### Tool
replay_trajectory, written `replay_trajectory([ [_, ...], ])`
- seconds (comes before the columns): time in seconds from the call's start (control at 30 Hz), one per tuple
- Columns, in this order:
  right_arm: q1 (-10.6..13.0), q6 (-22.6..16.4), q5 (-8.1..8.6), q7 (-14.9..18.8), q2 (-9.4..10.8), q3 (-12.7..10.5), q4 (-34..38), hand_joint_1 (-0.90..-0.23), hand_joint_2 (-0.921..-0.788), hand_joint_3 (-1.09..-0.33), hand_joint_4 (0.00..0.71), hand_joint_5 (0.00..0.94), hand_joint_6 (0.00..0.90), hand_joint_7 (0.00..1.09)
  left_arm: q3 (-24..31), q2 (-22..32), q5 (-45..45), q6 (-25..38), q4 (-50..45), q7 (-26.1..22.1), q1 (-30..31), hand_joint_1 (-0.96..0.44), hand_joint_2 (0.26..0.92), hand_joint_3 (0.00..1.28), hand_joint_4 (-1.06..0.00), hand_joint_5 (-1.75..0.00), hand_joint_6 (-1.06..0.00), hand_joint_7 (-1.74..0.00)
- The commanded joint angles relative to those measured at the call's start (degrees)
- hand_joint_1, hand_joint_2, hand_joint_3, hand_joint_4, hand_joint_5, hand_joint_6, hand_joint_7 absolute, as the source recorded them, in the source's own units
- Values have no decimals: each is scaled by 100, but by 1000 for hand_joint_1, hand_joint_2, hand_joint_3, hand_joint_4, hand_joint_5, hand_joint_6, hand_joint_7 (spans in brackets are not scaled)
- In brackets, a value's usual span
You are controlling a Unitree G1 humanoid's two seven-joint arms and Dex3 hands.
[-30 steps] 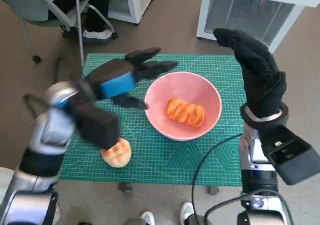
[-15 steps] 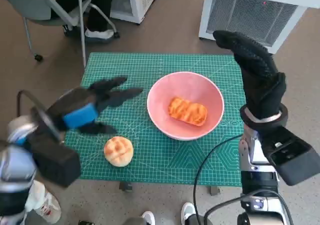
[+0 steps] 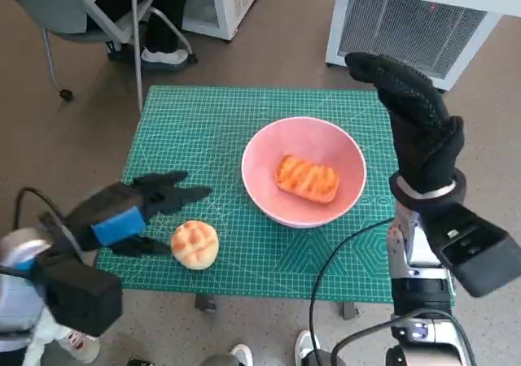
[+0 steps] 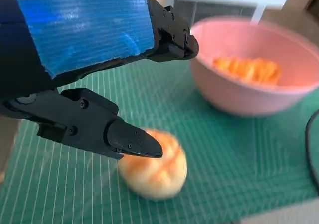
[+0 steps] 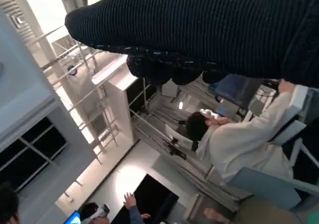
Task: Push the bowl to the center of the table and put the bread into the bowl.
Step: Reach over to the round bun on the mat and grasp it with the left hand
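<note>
A pink bowl stands near the middle of the green mat, holding an orange glazed bread. A round golden bun lies on the mat near its front left edge. My left hand hovers just left of the bun, fingers spread and empty; the left wrist view shows the bun under its fingertips and the bowl beyond. My right hand is raised upright at the bowl's right side, fingers extended, holding nothing.
A white ventilated unit stands beyond the table's far right corner. A chair and a person's legs are at the far left. A black cable hangs along my right arm over the mat's front edge.
My left hand has drawn back from the bowl's left rim toward me and now sits low beside the bun. The right hand has stayed raised. The bowl has not moved.
</note>
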Motion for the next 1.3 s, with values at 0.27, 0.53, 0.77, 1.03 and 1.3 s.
replay_trajectory([
  [0.27, -18, 57, 88, 151, 7, -5, 86, -611, -921, -816, -1, 435, -1, 643, -738, -357, 304, 130, 817, 34, -197, -269, 883, 5, -304, -11, -380, -69],
  [0.53, 11, 67, 93, 165, -7, -9, 25, -611, -921, -823, -1, 445, -1, 641, -1165, -631, 625, -35, 1584, 225, -439, -220, 887, 5, -416, -52, -447, -113],
  [0.77, 23, 76, 61, 141, -14, -16, -35, -616, -921, -825, -1, 448, -1, 640, -1276, -686, 697, -1, 1749, 272, -471, -111, 917, 80, -652, -144, -446, -620],
  [1.03, 41, 57, -20, 82, -27, -30, -86, -626, -921, -825, -1, 448, -1, 641, -1137, -564, 549, 65, 1535, 230, -571, -6, 920, 213, -464, -1353, -512, -1236],
  [1.3, 36, 7, -74, 57, -27, -41, -51, -630, -921, -820, -1, 451, -1, 642, -561, -427, 57, 317, 810, 88, -855, 0, 920, 190, -470, -1384, -566, -1241],
])
